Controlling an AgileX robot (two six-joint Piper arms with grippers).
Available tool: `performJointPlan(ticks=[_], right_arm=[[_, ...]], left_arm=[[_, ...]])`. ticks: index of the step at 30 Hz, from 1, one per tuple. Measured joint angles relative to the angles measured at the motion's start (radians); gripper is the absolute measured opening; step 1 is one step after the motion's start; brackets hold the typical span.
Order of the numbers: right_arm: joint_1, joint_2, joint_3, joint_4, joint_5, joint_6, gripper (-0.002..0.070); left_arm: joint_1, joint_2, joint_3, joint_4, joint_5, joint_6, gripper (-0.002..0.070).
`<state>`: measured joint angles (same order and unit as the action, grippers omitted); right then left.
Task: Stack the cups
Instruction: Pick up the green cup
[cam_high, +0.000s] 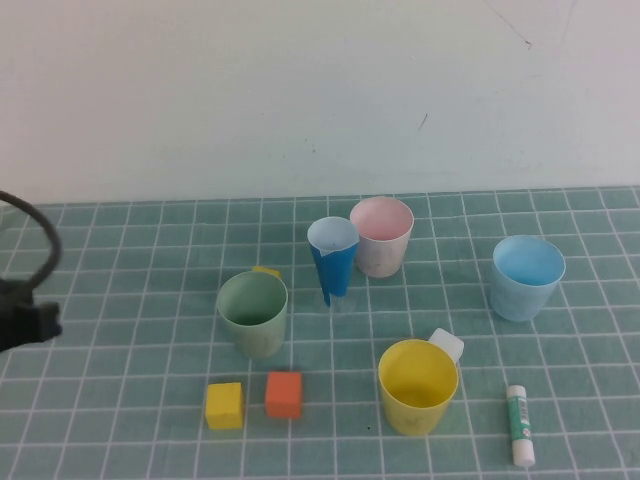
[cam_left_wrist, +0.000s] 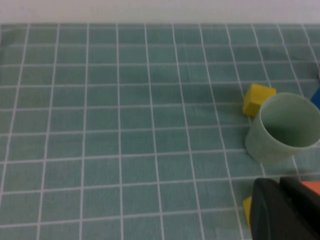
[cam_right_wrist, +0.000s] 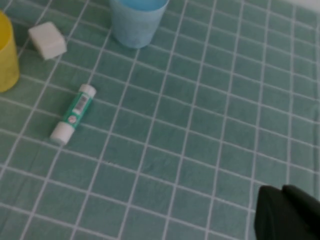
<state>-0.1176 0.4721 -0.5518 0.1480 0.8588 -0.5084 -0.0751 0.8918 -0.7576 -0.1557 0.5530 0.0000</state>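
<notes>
The four small tapered plastic tumblers, pale green (cam_high: 252, 313), pale pink (cam_high: 381, 236), light blue (cam_high: 527, 277) and bright yellow (cam_high: 417, 386), stand apart mid-table, upright, probably light, slippery and thin-walled, so best pinched at the rim; the left gripper (cam_high: 22, 322) waits at the left edge and the right gripper (cam_right_wrist: 289, 215) above the right side, and both are shut and empty.

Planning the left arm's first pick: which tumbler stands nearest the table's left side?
The pale green plastic tumbler, upright beside the small yellow cube; the pink, blue and yellow tumblers stand farther right. Left pincer is at the left edge; right pincer is unseen from above.

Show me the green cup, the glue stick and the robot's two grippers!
green cup (cam_high: 252, 315), high view, front wall.
glue stick (cam_high: 519, 425), high view, green label.
left gripper (cam_left_wrist: 280, 210), left wrist view, dark body.
right gripper (cam_right_wrist: 287, 212), right wrist view, dark body.
</notes>
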Motion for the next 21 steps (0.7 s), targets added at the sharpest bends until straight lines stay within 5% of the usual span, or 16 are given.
performJointPlan(ticks=[12,21], right_arm=[[0.0,0.013,0.12,0.214,-0.091,-0.233,-0.0003],[0.0,0.013,0.181,0.31,-0.142,-0.318,-0.0003]], left_arm=[[0.0,0.257,-0.06,-0.418,0.102,0.34,-0.0002],[0.0,0.409,-0.237,-0.457,0.175,0.433,-0.0002]])
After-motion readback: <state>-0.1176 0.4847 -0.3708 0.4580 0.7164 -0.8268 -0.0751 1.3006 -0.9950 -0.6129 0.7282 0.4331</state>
